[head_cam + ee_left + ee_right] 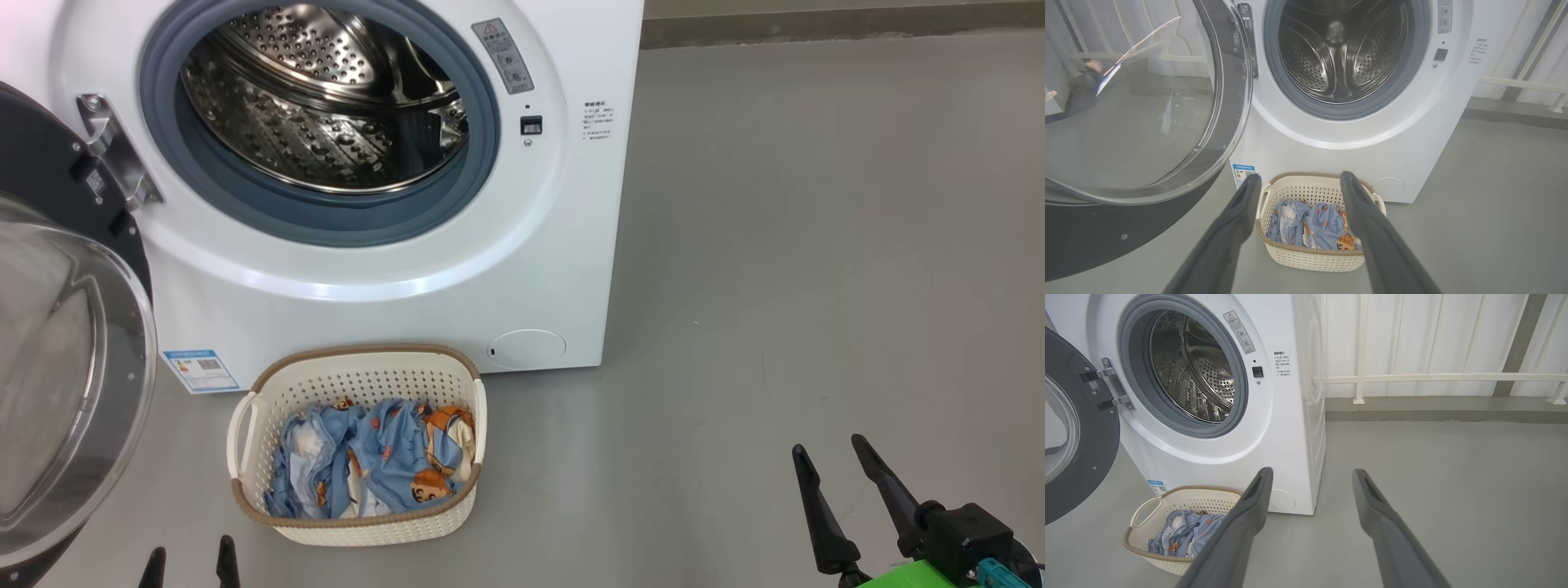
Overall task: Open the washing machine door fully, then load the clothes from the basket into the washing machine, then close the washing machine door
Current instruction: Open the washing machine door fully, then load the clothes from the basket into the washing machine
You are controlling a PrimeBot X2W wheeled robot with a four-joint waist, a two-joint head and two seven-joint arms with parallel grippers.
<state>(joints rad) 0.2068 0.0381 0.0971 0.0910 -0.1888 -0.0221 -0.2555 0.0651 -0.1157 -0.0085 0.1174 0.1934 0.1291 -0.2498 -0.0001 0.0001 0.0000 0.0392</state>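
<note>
On the floor [775, 286] just before the washing machine [392, 302], the basket [367, 527] holds the crumpled clothes [384, 457], the door [57, 367] hangs open at left, and left gripper [190, 547] and right gripper [829, 445] both gape wide, holding nothing.

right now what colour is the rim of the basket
Brown, woven-look, on the cream-white basket; it shows best in the head view.

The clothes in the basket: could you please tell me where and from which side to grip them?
Probably from above: the basket walls enclose the clothes on every side, leaving the top open. Pinch the raised, bunched fold near the middle of the heap, where loose fabric stands up. The open left gripper sits nearer.
</note>
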